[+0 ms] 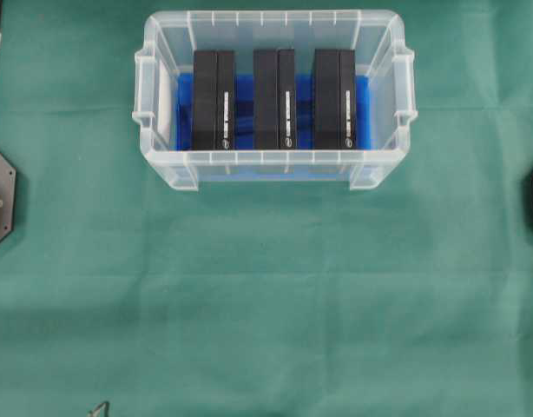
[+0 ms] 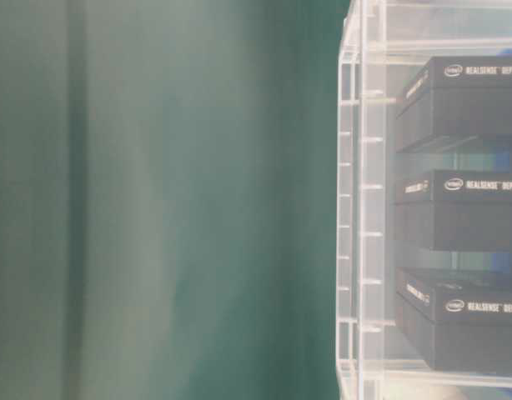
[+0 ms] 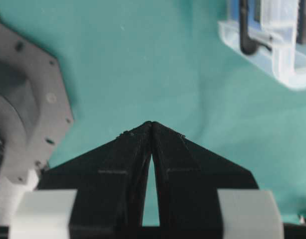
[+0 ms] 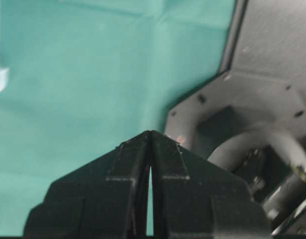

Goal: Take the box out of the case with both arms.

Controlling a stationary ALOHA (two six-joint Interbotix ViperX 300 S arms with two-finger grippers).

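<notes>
I see my left gripper (image 3: 151, 123) and right gripper (image 4: 151, 132) both pressed together at the tips, holding nothing, over bare green cloth (image 1: 266, 304), while the case (image 1: 162, 104) sits at the far middle of the table with three black boxes (image 1: 275, 98) standing inside.

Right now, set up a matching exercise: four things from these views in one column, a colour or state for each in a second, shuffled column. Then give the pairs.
Things:
1. clear rectangular plastic case
2. flat sheet lining the case bottom
3. cloth covering the table
4. left gripper

Colour or state:
A. green
B. jaws shut, holding nothing
C. blue
D. holds three black boxes standing side by side

Pairs: 1-D, 2-C, 3-A, 4-B
</notes>
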